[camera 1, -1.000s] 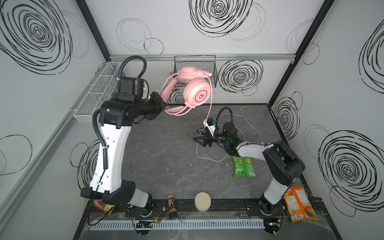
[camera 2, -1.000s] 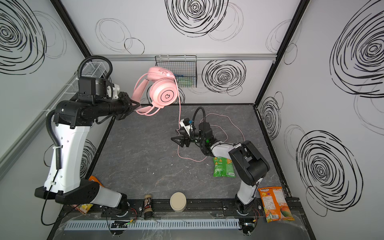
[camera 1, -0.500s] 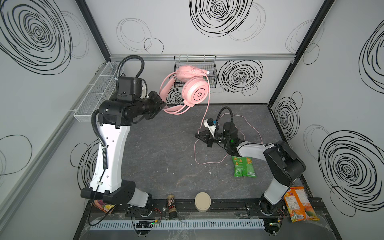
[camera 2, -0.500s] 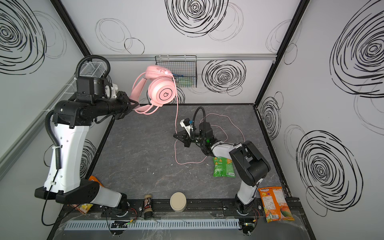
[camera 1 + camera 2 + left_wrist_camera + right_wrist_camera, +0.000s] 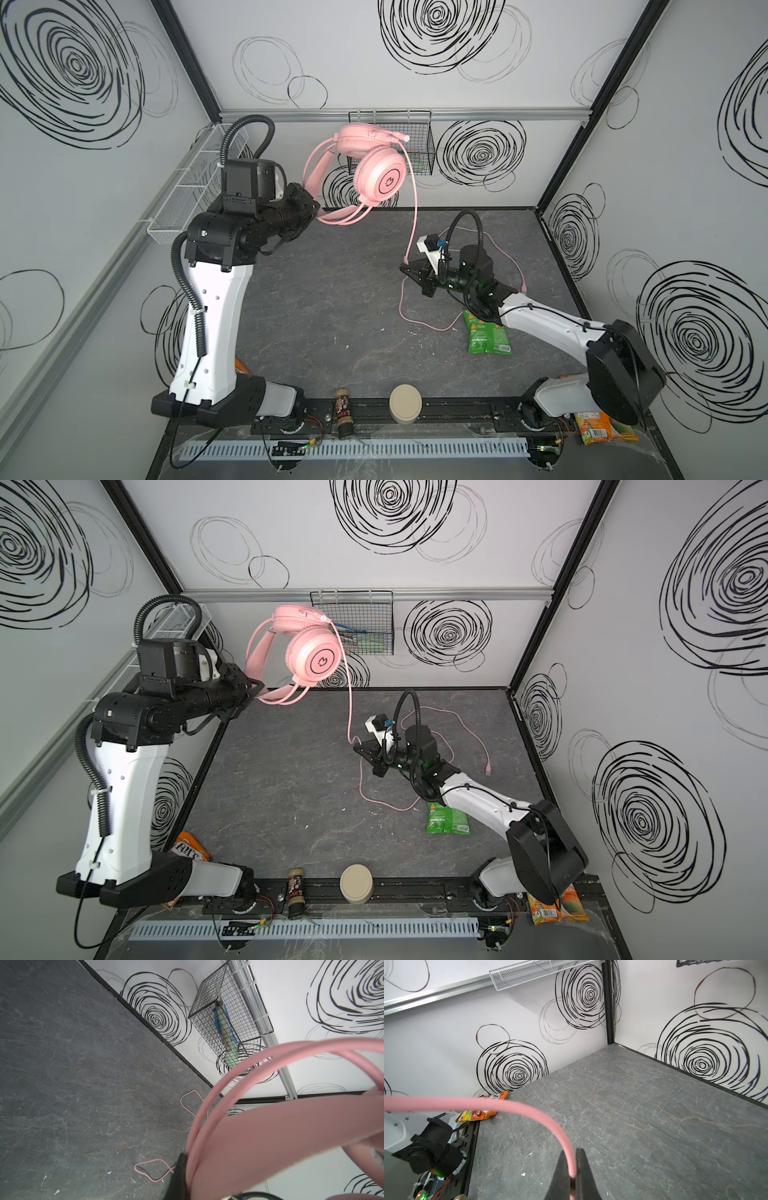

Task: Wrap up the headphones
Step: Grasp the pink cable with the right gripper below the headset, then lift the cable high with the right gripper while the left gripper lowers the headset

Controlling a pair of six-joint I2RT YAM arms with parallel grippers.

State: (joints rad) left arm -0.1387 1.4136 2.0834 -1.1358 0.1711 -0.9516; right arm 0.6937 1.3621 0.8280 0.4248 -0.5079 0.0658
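green packet [image 5: 488, 343]: partly under right arm [image 5: 540, 320] | headphones [image 5: 270, 1147]: cropped, blurred

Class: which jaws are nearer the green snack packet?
Right. The right jaws sit near the green snack packet, pinching the cable; left jaws are raised far off, gripping the headband.

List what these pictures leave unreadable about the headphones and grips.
- left gripper: one finger hidden behind the headphones band, left wrist view.
- cable beyond the right gripper: cut off by the frame edge, right wrist view.
- cable's plug: too small to identify, both top views.
- green bag: partly under the right arm, top views.
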